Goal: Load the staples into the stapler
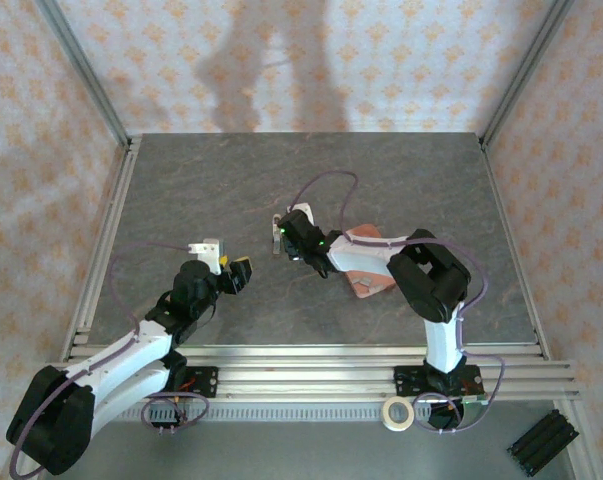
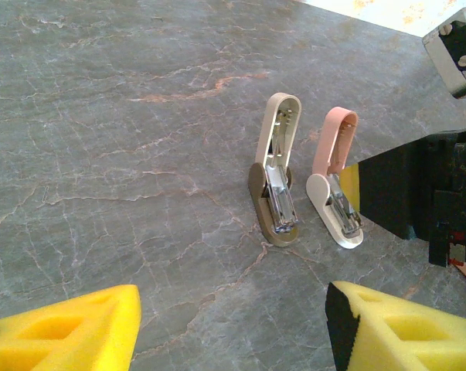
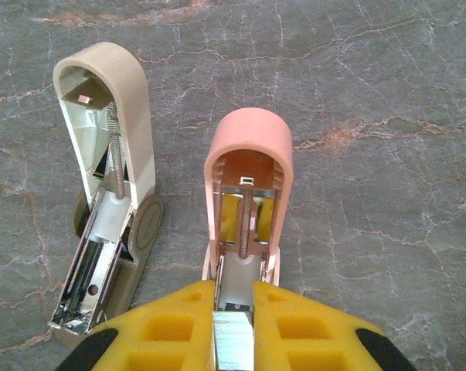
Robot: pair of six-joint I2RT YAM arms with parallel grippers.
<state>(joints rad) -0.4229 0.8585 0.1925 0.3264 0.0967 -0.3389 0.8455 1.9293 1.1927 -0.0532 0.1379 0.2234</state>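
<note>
Right gripper (image 3: 233,297): I have it clamped on staples (image 3: 233,349) at the open pink stapler (image 3: 249,162); my left gripper (image 2: 231,323) hangs open, empty.

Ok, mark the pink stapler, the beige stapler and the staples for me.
pink stapler (image 3: 250,127), right wrist view, on its raised lid.
beige stapler (image 3: 130,86), right wrist view, on its raised lid.
staples (image 3: 233,346), right wrist view, on the strip's top face.

Beige-and-olive stapler (image 2: 273,193) lying open on grey marbled table (image 1: 201,190), roll of tape (image 1: 387,414) by the near edge
</note>
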